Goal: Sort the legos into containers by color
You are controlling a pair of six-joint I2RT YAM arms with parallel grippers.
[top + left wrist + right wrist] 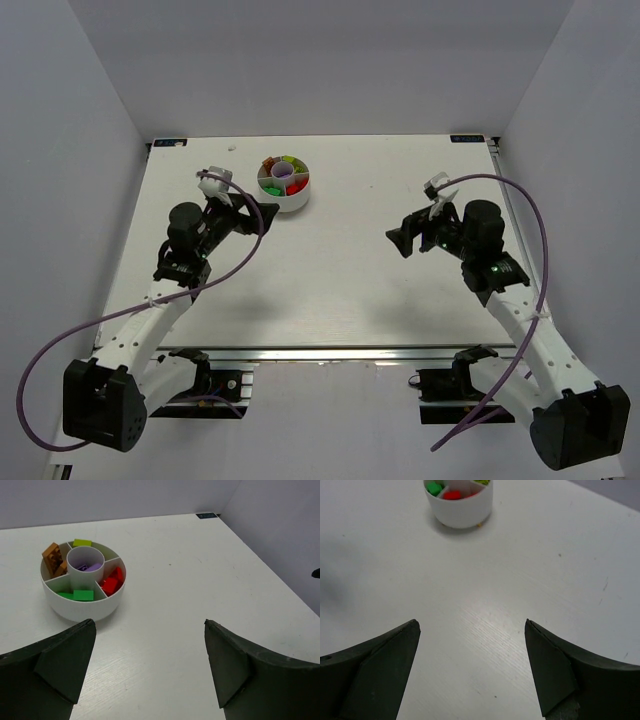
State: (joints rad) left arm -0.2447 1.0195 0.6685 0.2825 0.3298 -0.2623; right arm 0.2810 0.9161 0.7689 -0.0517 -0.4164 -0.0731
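The left gripper (148,625) stands with jaws spread wide and nothing between them; the right gripper (471,622) is likewise released and empty. Both hover over the bare white table (210,570), the round white dish (80,611) at about one o'clock from the left gripper and ten o'clock from the right. Inside the dish, the purple brick (91,567) lies in the centre well, with orange bricks (54,559) at ten o'clock, a lime brick (82,543) at twelve, red bricks (111,583) at four and green bricks (80,595) at six. No brick shows outside the dish, so the sorting looks finished.
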